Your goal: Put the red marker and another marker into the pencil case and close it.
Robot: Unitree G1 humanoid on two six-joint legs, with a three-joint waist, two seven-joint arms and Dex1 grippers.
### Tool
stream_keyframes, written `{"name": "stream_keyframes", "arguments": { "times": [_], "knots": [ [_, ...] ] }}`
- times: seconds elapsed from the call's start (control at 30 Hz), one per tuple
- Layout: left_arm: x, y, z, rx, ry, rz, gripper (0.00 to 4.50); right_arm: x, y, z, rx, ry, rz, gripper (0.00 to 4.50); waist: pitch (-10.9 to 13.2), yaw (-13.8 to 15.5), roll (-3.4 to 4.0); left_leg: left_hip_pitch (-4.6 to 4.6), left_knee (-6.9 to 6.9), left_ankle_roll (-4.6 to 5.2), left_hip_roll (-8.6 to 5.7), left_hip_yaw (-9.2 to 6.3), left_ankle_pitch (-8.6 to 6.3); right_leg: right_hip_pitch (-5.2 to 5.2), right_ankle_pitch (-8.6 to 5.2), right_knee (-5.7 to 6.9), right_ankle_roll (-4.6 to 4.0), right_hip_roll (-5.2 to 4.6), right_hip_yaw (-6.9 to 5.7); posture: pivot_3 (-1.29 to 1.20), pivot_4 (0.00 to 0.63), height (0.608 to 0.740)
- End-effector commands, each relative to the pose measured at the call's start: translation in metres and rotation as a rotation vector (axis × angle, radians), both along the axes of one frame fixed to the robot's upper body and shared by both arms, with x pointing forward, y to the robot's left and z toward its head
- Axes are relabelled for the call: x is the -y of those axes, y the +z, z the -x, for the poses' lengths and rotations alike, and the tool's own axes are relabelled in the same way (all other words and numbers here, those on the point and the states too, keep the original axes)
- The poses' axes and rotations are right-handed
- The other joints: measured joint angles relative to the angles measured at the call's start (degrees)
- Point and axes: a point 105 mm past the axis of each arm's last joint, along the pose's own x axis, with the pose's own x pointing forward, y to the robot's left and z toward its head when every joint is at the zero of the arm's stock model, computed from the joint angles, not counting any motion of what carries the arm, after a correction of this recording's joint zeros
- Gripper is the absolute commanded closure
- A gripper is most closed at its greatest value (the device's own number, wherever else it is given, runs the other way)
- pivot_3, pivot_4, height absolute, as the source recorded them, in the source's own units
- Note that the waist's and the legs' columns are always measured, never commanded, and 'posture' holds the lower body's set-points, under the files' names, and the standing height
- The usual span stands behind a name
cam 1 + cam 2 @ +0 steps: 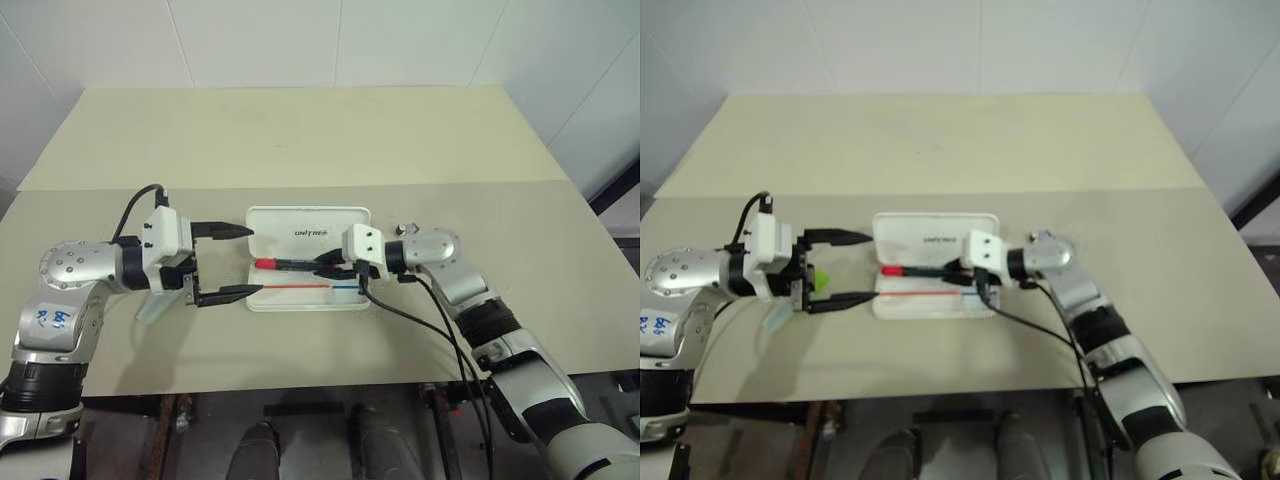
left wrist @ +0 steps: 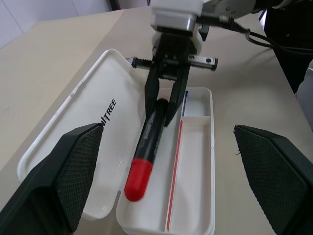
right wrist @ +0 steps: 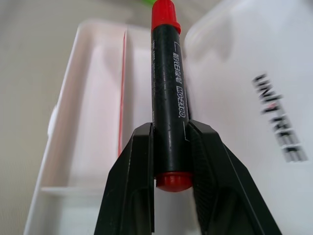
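The pencil case (image 1: 300, 222) lies open mid-table, its white lid flat at the far side and its tray (image 2: 195, 161) nearer me. My right gripper (image 1: 327, 266) is shut on the red marker (image 1: 288, 265) near its tail end. It holds the marker lengthwise over the tray beside the hinge, red cap (image 2: 138, 178) toward my left gripper. My left gripper (image 1: 240, 262) stands open at the case's left end, one finger (image 2: 73, 171) on either side. Another marker, pale green (image 1: 821, 278), lies on the table under my left gripper, partly hidden.
A thin red-and-blue line runs along the top edge of the tray's divider. A small shiny metal object (image 1: 405, 228) sits on the table just right of the case. A black cable (image 1: 430, 320) trails from my right wrist toward the table's near edge.
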Motion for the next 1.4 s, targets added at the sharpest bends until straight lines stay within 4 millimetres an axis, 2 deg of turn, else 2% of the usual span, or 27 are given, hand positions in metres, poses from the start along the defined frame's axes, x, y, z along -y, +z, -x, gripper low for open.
{"name": "stream_keyframes", "arguments": {
  "times": [0.03, 0.07, 0.2, 0.3, 0.43, 0.6, 0.83, 1.03, 1.1, 1.2, 1.3, 1.4],
  "knots": [
    [0.004, 0.007, 0.001, 0.041, -0.022, -0.002, 0.0, 0.0, 0.022, 0.006, 0.047, 0.036, -0.026, 3.86, 0.0, 0.0, 0.0, 0.01, -0.01, 0.0, 0.0, 0.0, 0.0, 0.0, 0.0, 0.0, 0.0, 0.0, 0.0, 0.0, 0.15, 0.74],
    [0.005, 0.007, 0.0, 0.042, -0.025, -0.001, 0.0, 0.002, 0.019, 0.011, 0.027, 0.058, -0.013, 3.86, 0.0, 0.0, 0.0, 0.01, -0.02, 0.0, 0.0, 0.0, 0.0, 0.0, 0.0, -0.01, 0.0, 0.0, -0.01, 0.0, 0.15, 0.74],
    [0.008, 0.007, -0.001, 0.044, -0.034, 0.003, 0.0, 0.01, 0.009, 0.011, 0.005, 0.043, 0.013, 2.47, 0.0, 0.1, 0.0, 0.01, -0.02, 0.0, 0.0, 0.0, 0.0, 0.0, 0.0, -0.01, -0.01, 0.0, -0.01, 0.0, 0.15, 0.74],
    [0.009, 0.008, -0.002, 0.045, -0.04, 0.003, 0.0, 0.023, -0.003, 0.004, -0.003, 0.001, 0.052, 1.47, 0.0, 0.1, 0.0, 0.01, -0.02, 0.0, 0.0, 0.0, 0.0, 0.0, -0.01, -0.02, -0.01, 0.0, -0.01, 0.0, 0.15, 0.74],
    [0.01, 0.009, -0.001, 0.045, -0.044, 0.002, 0.0, 0.022, 0.001, 0.002, 0.028, -0.01, 0.035, 0.06, 0.0, -0.1, 0.0, 0.01, -0.02, 0.0, 0.0, 0.0, 0.0, 0.0, -0.01, -0.03, -0.01, 0.0, -0.01, 0.0, 0.15, 0.74],
    [0.009, 0.009, 0.001, 0.042, -0.044, 0.001, 0.0, 0.02, 0.02, 0.017, 0.013, 0.037, -0.031, 0.02, 0.0, -0.3, 0.0, 0.02, -0.09, 0.0, 0.0, 0.0, 0.0, -0.02, -0.01, -0.03, -0.01, 0.0, -0.01, 0.0, 0.15, 0.74],
    [0.006, 0.009, 0.004, 0.039, -0.03, 0.0, 0.0, 0.035, 0.052, 0.053, 0.002, 0.029, -0.134, 0.02, 0.0, 0.4, 0.01, 0.0, -0.12, 0.0, 0.0, -0.01, 0.0, -0.02, -0.04, -0.05, -0.01, 0.0, -0.01, 0.0, 0.15, 0.74],
    [-0.008, 0.009, 0.007, 0.034, 0.047, 0.015, 0.0, 0.073, 0.065, 0.075, -0.045, -0.146, -0.218, 0.02, 0.0, 0.5, 0.0, 0.0, -0.09, -0.01, 0.0, -0.01, -0.01, -0.01, -0.18, -0.08, -0.27, -0.01, 0.0, 0.0, 0.15, 0.74],
    [-0.015, 0.009, 0.008, 0.038, 0.087, 0.024, 0.0, 0.082, 0.069, 0.08, -0.058, -0.191, -0.246, 0.02, 0.0, 0.6, 0.0, -0.01, -0.1, -0.01, 0.0, -0.01, -0.01, -0.01, -0.37, -0.1, -0.63, -0.01, 0.0, 0.0, 0.15, 0.74],
    [-0.032, 0.008, 0.008, 0.056, 0.211, 0.083, 0.58, 0.09, 0.075, 0.086, -0.059, -0.246, -0.273, 0.0, 0.0, 0.1, 0.0, 0.03, -0.1, -0.01, 0.0, 0.02, -0.01, -0.01, -0.42, -0.12, -0.72, -0.01, 0.04, 0.0, 0.15, 0.74],
    [-0.059, 0.006, 0.007, 0.1, 0.404, 0.158, 1.5, 0.095, 0.075, 0.087, -0.059, -0.288, -0.276, 0.0, 0.0, 0.1, 0.0, 0.08, -0.1, 0.0, 0.02, 0.02, -0.01, 0.0, -0.48, -0.11, -0.83, 0.0, 0.04, 0.0, 0.15, 0.74],
    [-0.083, -0.006, 0.014, 0.077, 0.526, 0.167, 2.51, 0.093, 0.074, 0.085, -0.059, -0.298, -0.283, 0.0, 0.0, 0.2, -0.02, 0.05, -0.03, 0.0, 0.02, 0.03, -0.01, 0.04, -0.48, -0.23, -0.84, -0.01, 0.05, 0.0, 0.15, 0.74]
  ]
}}
